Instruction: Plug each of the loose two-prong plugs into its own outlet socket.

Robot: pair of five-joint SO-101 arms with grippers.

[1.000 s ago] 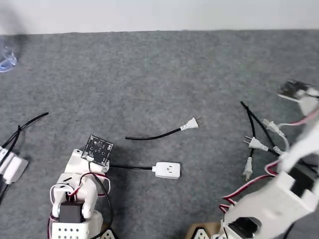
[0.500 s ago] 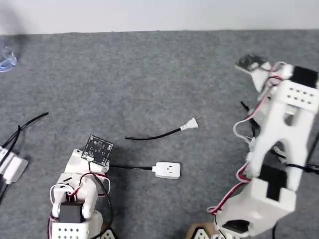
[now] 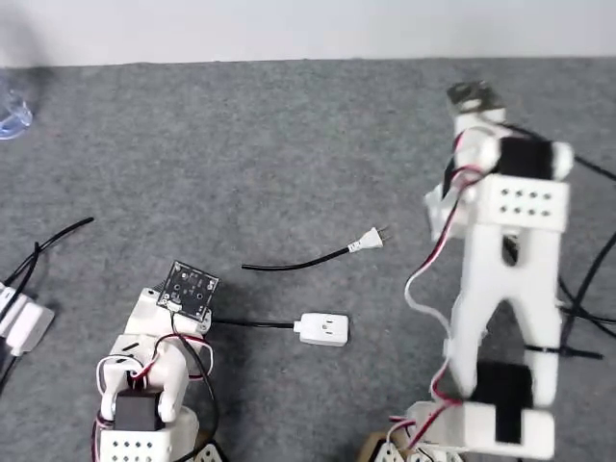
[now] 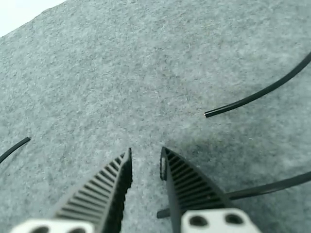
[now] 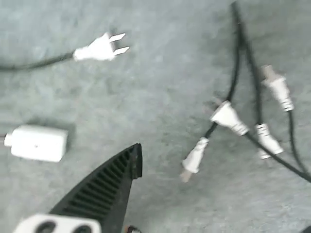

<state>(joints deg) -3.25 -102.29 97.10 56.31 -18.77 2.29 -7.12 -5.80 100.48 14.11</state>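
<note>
A white two-prong plug [image 3: 369, 241] on a black cord lies mid-table, also seen as the plug [image 5: 99, 48]. Nearer the front lies a white outlet socket [image 3: 322, 329] on its own cord, the socket [image 5: 36, 143]. Several more white plugs [image 5: 226, 116] on black cords lie in a cluster on the right. My right arm [image 3: 505, 221] stands raised above that cluster and hides it from above; my right gripper [image 5: 132, 162] hangs well over the carpet between socket and cluster. My left gripper [image 4: 146, 154] is open with nothing in it, low over the carpet beside the socket's cord [image 4: 272, 187].
Grey carpet [image 3: 250, 154] covers the table up to a pale wall at the back. A clear object [image 3: 14, 111] sits at the far left edge. Black cords and a white piece [image 3: 21, 322] lie at the left edge beside my left arm [image 3: 154, 366].
My right arm has swung in from the right edge and risen over the plug cluster, which it now hides from above. The left arm, plug and socket have not moved.
</note>
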